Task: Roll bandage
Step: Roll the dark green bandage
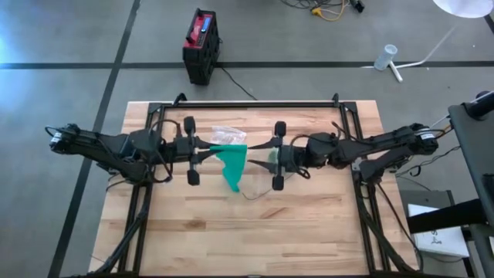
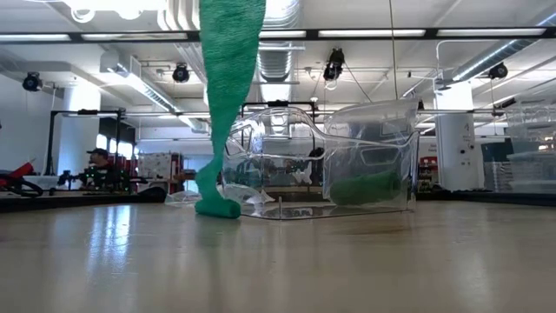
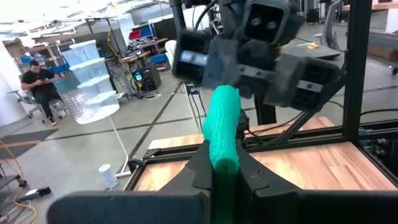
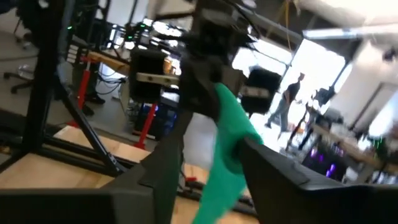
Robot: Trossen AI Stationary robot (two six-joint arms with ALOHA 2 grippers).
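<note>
Bandage: green, crepe-like fabric, judged light, soft and limp, with no stiffness of its own; it sags wherever it is unsupported. The textured weave should resist slipping between flat pads. It is not fragile, but it will twist or bunch under uneven tension.

Left of the bandage, the left hand is clamped shut on one end of it. The left wrist view shows the strip gathered into a tight rounded bundle between the two fingers.

The bandage itself is suspended over the middle of the wooden bench, between the two hands. Its upper edge runs roughly level from hand to hand, so that part of the long axis lies across the bench. The remainder drops steeply, with the long axis near vertical in the low view, and the free tail rests curled on the bench surface. Clear plastic packaging lies on the bench just behind the hanging tail.

Right of the bandage, the right hand stands partly apart, the strip ending at its fingertips; whether it is gripped there cannot be told.

Recommended hold: the gathered upper end, keeping the strip flat and lightly tensioned.
</note>
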